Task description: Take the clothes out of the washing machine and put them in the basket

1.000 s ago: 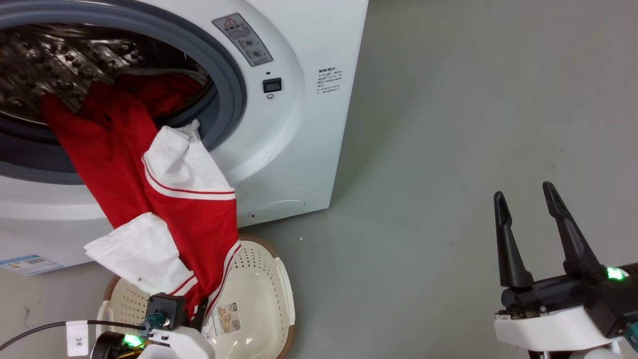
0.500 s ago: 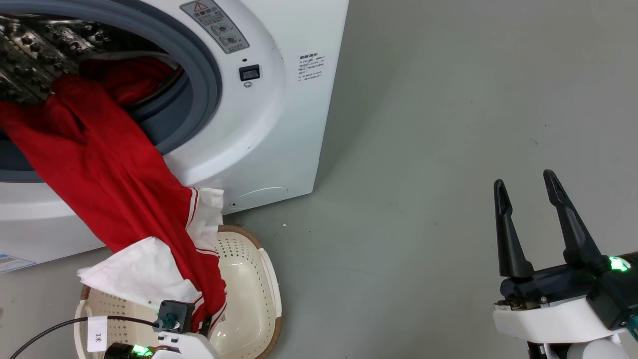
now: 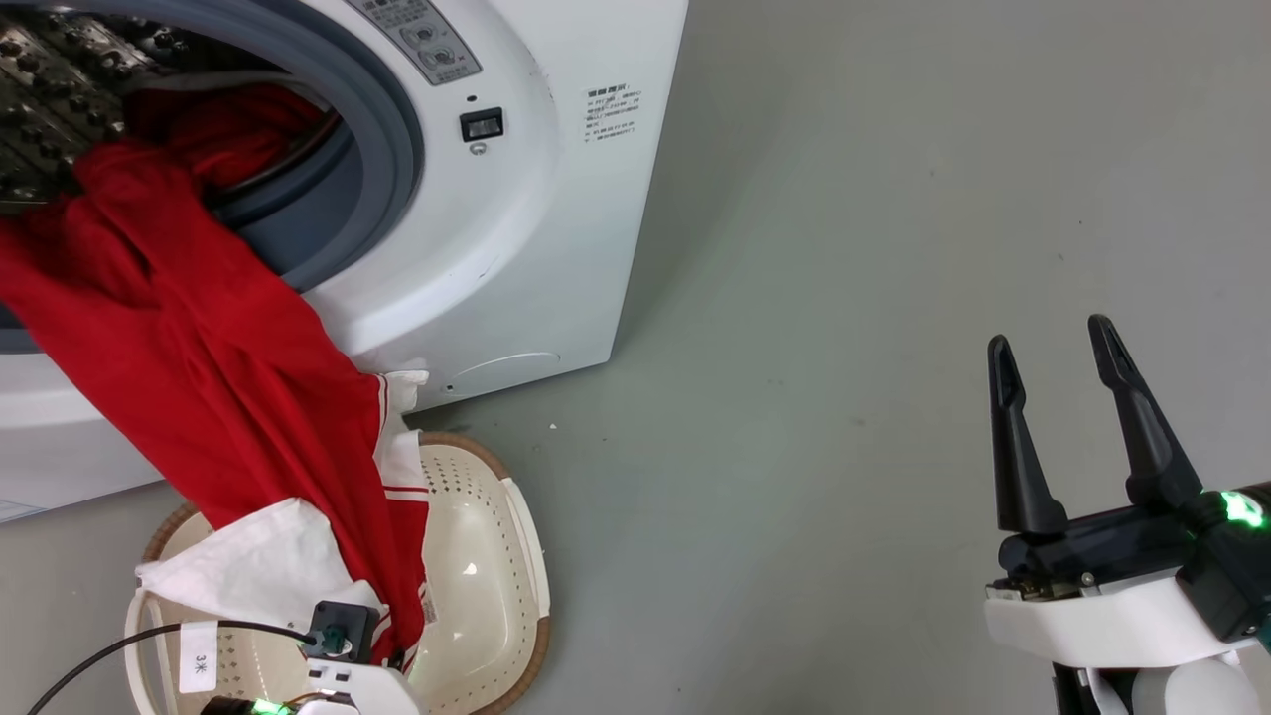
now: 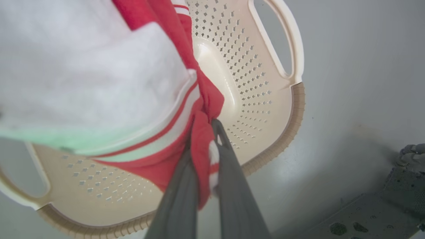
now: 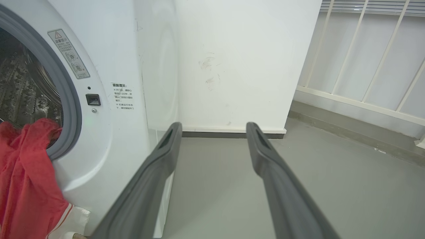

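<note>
Over the basket, the left pincer is clamped on a fold of the clothes. This is a red garment with white trim that trails from the washing machine, down across the grey seal, with its white panel spread above the basket. More red cloth lies inside the drum. Off to the right, the right pincer hangs above the grey floor, spread wide and holding nothing.
</note>
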Tool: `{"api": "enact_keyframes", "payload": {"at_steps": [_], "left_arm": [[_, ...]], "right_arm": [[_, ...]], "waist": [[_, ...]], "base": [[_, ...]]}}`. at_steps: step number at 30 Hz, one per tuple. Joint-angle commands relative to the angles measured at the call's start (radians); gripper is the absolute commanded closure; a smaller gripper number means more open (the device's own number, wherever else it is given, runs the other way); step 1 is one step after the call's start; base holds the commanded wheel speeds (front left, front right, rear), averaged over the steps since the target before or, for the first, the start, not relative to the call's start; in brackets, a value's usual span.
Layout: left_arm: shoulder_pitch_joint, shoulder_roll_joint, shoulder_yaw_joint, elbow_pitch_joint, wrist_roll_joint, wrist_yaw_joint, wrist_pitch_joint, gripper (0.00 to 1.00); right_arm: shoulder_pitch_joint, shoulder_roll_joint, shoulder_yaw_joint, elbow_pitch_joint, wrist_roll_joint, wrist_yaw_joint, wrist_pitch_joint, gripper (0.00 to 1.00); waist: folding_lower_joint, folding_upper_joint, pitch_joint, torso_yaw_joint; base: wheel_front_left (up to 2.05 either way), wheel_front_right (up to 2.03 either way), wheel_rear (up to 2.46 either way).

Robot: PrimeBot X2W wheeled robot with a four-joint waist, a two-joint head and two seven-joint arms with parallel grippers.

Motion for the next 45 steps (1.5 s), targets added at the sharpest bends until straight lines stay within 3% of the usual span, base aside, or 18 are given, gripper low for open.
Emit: {"api": "enact_keyframes", "payload": {"at_steps": [1, 12, 13, 14, 29, 36, 45], "left_arm": [[-0.014, -0.007, -0.002, 0.019, -0.002, -0.005, 0.003, 1.00], [-0.044, -0.024, -0.006, 0.079, -0.017, -0.012, 0.019, 1.00], [-0.048, -0.023, -0.014, 0.082, -0.007, -0.006, 0.017, 0.62], [-0.053, -0.020, -0.024, 0.083, 0.004, 0.003, 0.010, 0.01], [-0.030, -0.040, -0.011, 0.076, -0.013, 0.012, -0.026, 0.00], [0.009, 0.011, 0.090, -0.156, 0.036, 0.110, -0.030, 0.00], [0.086, 0.044, 0.254, -0.397, 0.138, 0.181, -0.030, 0.00]], "right_arm": [[-0.016, 0.000, 0.001, -0.004, 0.006, 0.000, -0.002, 0.00], [-0.038, 0.000, 0.004, -0.008, 0.011, 0.000, -0.002, 0.00], [-0.037, 0.000, 0.004, -0.008, 0.010, 0.000, -0.002, 0.00], [-0.035, 0.000, 0.004, -0.008, 0.009, 0.000, -0.002, 0.00], [0.017, 0.000, 0.009, 0.009, -0.005, 0.000, -0.002, 0.00], [0.056, 0.000, 0.007, 0.016, -0.014, 0.000, -0.002, 0.00], [0.076, 0.000, 0.007, 0.017, -0.020, 0.000, -0.002, 0.00]], "waist": [[-0.0001, 0.0000, 0.007, -0.002], [-0.0001, 0.0000, 0.031, -0.007], [-0.0001, 0.0000, 0.031, -0.006], [-0.0001, 0.0000, 0.032, -0.005], [-0.0001, 0.0000, -0.081, 0.042], [-0.0001, 0.0000, -0.144, 0.066], [-0.0001, 0.0000, -0.178, 0.075]], "base": [[0.00, 0.00, 0.00], [0.00, 0.00, 0.00], [0.00, 0.00, 0.00], [0.00, 0.00, 0.00], [0.00, 0.00, 0.00], [0.00, 0.00, 0.00], [0.00, 0.00, 0.00]]}}
